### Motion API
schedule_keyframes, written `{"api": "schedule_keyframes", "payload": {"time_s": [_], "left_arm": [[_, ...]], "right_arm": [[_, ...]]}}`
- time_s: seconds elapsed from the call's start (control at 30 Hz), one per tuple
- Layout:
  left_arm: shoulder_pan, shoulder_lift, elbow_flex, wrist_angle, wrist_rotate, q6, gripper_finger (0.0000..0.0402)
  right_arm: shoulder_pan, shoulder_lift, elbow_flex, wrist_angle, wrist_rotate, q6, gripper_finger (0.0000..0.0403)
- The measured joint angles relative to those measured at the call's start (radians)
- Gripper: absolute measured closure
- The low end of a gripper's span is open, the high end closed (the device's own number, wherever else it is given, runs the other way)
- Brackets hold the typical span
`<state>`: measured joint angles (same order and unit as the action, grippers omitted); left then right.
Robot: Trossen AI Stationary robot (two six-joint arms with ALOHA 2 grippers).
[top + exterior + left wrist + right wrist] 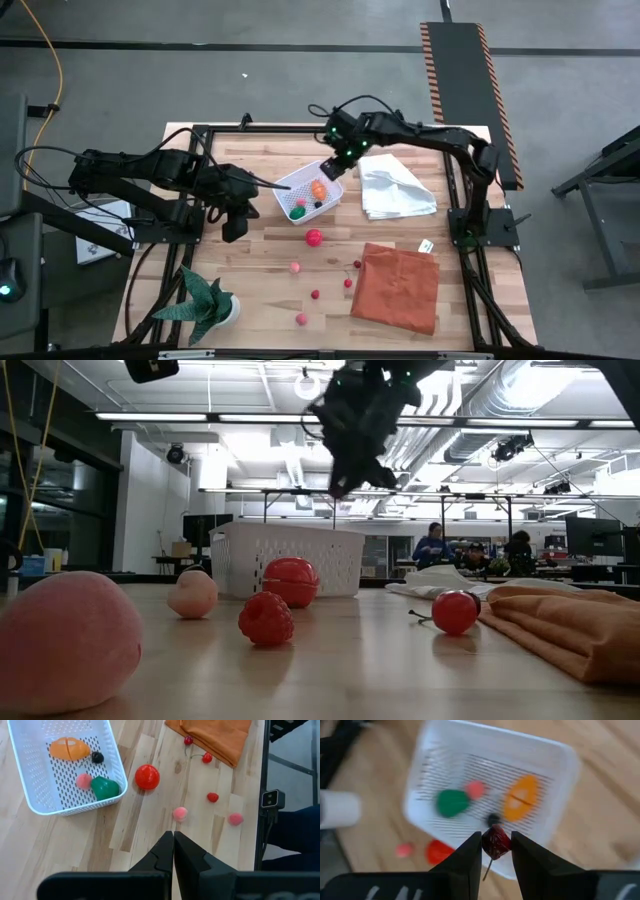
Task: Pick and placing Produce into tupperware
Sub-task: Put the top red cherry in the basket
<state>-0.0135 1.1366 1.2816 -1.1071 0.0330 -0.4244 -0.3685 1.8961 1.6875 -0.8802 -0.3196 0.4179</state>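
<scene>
The wooden table point(250, 250) carries a white perforated tub point(309, 190), a white cloth point(395, 188), an orange cloth point(397, 287), and a potted green plant point(207, 303). A large red ball point(314, 237) and several small red and pink fruits point(295, 267) lie scattered between them.

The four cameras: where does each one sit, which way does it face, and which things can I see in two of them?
High view: above the table, looking straight down; both arms show, right gripper over the tupperware.
Low view: at table height, looking level across; one arm hangs above the tupperware.
Left wrist view: looks down past the shut left gripper.
Right wrist view: looks down past the right gripper, shut on a dark-red fruit.
Shared: both wrist views show the orange piece and green piece.
</scene>
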Motion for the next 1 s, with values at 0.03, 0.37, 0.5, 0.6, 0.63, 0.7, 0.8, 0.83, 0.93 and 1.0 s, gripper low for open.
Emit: {"api": "schedule_keyframes", "payload": {"time_s": [0.03,0.37,0.5,0.6,0.63,0.7,0.8,0.83,0.93,1.0], "left_arm": [[0.000,0.000,0.000,0.005,0.000,0.000,0.0399],[0.000,0.000,0.000,0.009,0.000,0.000,0.0399],[0.000,0.000,0.000,0.009,0.000,0.000,0.0399],[0.000,0.000,0.000,0.011,0.000,0.000,0.0399],[0.000,0.000,0.000,0.011,0.000,0.000,0.0399],[0.000,0.000,0.000,0.011,0.000,0.000,0.0399],[0.000,0.000,0.000,0.010,0.000,0.000,0.0399],[0.000,0.000,0.000,0.010,0.000,0.000,0.0399],[0.000,0.000,0.000,0.010,0.000,0.001,0.0399],[0.000,0.000,0.000,0.010,0.000,0.006,0.0399]], "right_arm": [[0.014,0.000,0.000,0.025,-0.012,0.000,0.0314],[0.093,0.031,0.001,0.115,0.030,0.009,0.0314],[0.095,0.064,0.001,0.166,0.031,0.031,0.0314],[0.094,0.092,0.001,0.176,0.031,0.050,0.0314],[0.094,0.100,0.001,0.181,0.030,0.054,0.0314],[0.094,0.115,0.001,0.185,0.030,0.054,0.0314],[0.094,0.130,0.001,0.191,0.030,0.053,0.0314],[0.094,0.133,0.001,0.194,0.029,0.053,0.0314],[0.094,0.137,0.000,0.188,0.041,0.048,0.0314],[0.094,0.140,0.000,0.181,0.051,0.047,0.0314]]}}
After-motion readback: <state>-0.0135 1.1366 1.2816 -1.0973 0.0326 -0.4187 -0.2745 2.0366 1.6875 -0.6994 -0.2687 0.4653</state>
